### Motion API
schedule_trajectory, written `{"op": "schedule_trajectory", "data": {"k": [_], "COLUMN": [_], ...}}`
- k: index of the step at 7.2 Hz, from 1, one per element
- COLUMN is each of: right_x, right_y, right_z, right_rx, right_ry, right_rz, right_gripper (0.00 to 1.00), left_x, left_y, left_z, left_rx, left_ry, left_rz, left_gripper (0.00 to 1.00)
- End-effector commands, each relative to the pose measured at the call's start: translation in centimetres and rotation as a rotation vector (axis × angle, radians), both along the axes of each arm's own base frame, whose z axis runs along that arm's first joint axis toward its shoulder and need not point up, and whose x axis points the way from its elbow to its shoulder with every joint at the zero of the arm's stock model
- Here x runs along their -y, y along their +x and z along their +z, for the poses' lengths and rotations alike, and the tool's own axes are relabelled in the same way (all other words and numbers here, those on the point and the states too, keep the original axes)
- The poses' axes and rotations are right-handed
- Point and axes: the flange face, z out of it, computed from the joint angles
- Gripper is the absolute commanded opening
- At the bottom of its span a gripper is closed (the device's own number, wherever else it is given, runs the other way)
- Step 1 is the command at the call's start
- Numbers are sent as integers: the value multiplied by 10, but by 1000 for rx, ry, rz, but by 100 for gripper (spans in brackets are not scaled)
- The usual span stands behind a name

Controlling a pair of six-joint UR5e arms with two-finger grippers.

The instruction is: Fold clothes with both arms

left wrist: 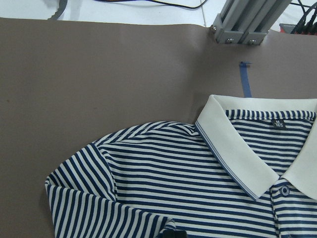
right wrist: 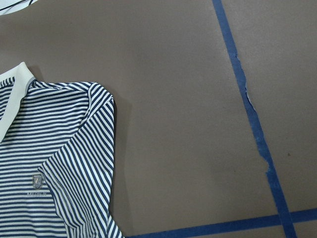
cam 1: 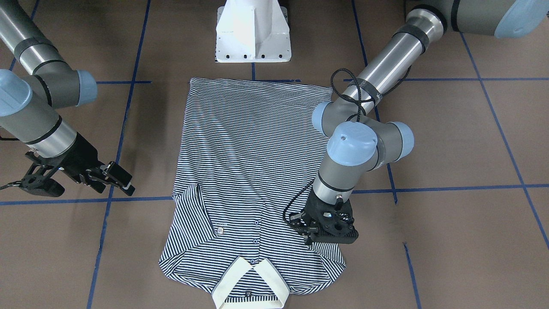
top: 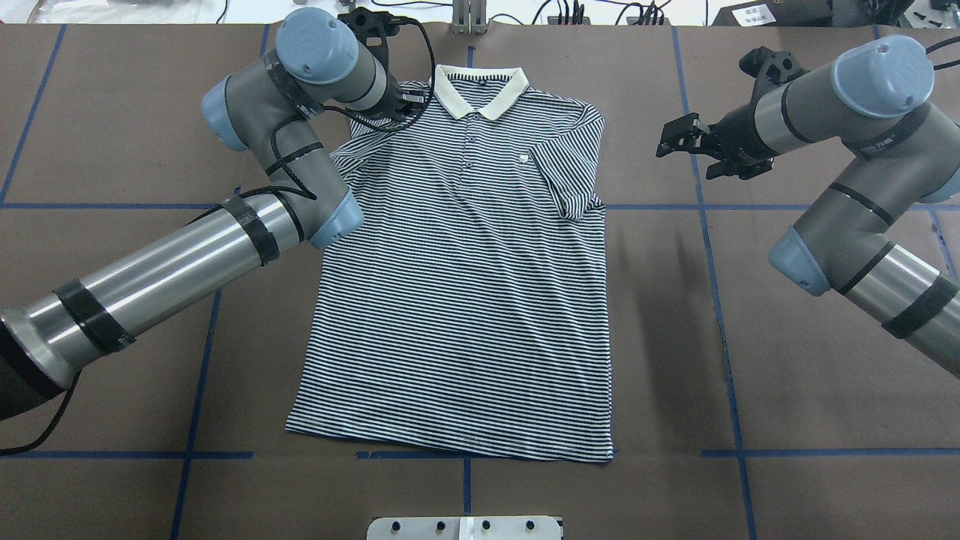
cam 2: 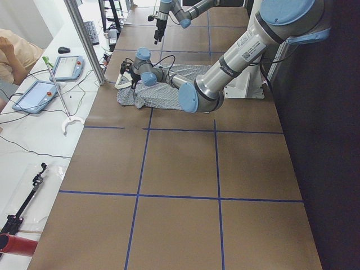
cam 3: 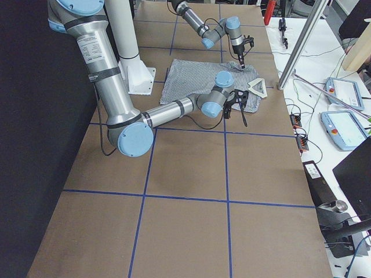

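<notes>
The striped polo shirt [top: 465, 285] lies flat and front up, its cream collar [top: 480, 90] at the far edge from the robot. The sleeve on my right side [top: 570, 180] is folded in over the body beside the chest label [top: 523, 158]. My left gripper [top: 405, 101] is low over the shoulder next to the collar, also in the front view [cam 1: 328, 234]. Its wrist view shows the other sleeve [left wrist: 84, 198] creased inward and only a dark fingertip at the bottom edge, and the gripper is shut. My right gripper [top: 686, 142] is open and empty, off the shirt to the right.
The white pedestal base [cam 1: 253, 34] stands at the hem end of the shirt. Blue tape lines [top: 705, 247] grid the brown table. An aluminium post [left wrist: 247, 22] stands past the collar at the table's far edge. A desk with tablets [cam 2: 56, 79] lies beyond.
</notes>
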Motion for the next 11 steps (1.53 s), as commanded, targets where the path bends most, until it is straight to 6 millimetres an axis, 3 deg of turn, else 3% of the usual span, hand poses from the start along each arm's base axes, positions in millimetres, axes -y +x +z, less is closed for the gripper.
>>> {"op": "schedule_trajectory", "data": {"k": [1, 2, 3, 4, 6, 7, 9, 10, 11], "right_x": [0, 0, -1, -20, -70, -121, -251, -295, -347], "right_y": [-1, -3, -4, -16, -53, -90, -137, -151, -174], "right_z": [0, -2, -22, -53, -91, -116, -170, -168, -138], "right_rx": [-1, 3, 28, 88, 184, 145, -2, 34, -7], "right_ry": [0, 0, 13, -28, -188, -211, -246, -360, -385], "right_rz": [-1, -2, 1, 13, 121, 160, 249, 290, 318], "right_gripper": [100, 100, 100, 100, 99, 98, 97, 91, 85], "left_x": [-5, -6, -20, -47, -113, -142, -148, -148, -148], "left_y": [8, 6, -8, -34, -83, -103, -112, -113, -115], "left_z": [2, -3, -19, -16, -9, -3, -3, -3, 2], "left_rx": [12, 3, -39, -83, -184, -226, -244, -243, -238], "left_ry": [9, 14, 48, 80, 91, 81, 71, 75, 74], "left_rz": [-17, -20, -12, 3, 130, 213, 239, 236, 233], "left_gripper": [58, 69, 69, 69, 69, 69, 69, 70, 70]}}
